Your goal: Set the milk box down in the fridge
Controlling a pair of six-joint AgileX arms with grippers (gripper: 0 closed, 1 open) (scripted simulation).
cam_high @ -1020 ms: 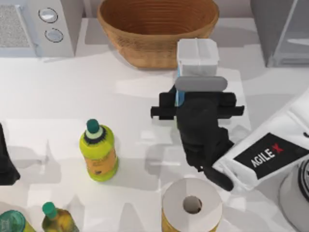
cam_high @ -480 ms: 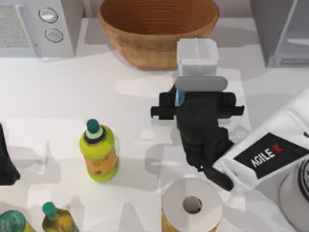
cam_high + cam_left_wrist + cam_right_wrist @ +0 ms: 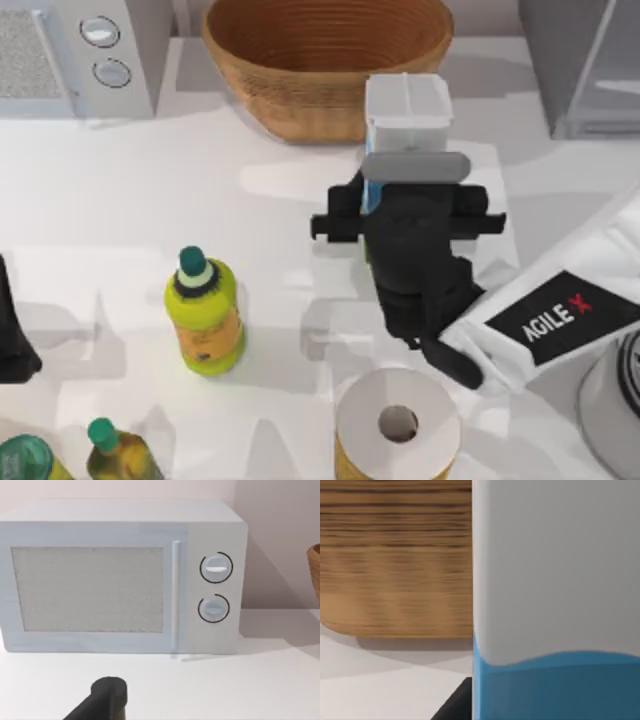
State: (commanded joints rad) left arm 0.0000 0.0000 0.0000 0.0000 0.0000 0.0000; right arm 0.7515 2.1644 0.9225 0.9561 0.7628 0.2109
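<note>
The milk box (image 3: 407,103) has a white top and a blue side; it stands upright in front of the basket, right of the table's middle. My right gripper (image 3: 412,178) is shut on it from the near side. In the right wrist view the milk box (image 3: 555,600) is very close, white above blue, with one dark finger (image 3: 454,704) beside it. The fridge (image 3: 578,62) is a grey cabinet at the back right corner, apart from the box. My left gripper (image 3: 10,335) is parked at the table's left edge.
A wicker basket (image 3: 328,55) stands just behind the milk box. A light grey microwave (image 3: 75,55) is at the back left. A yellow-green bottle (image 3: 205,315), a paper roll (image 3: 398,425) and two more bottles (image 3: 110,450) stand along the front.
The milk box and my right gripper have shifted slightly together, the box's top looking a little larger and farther back, as if lifted. The left arm has not moved.
</note>
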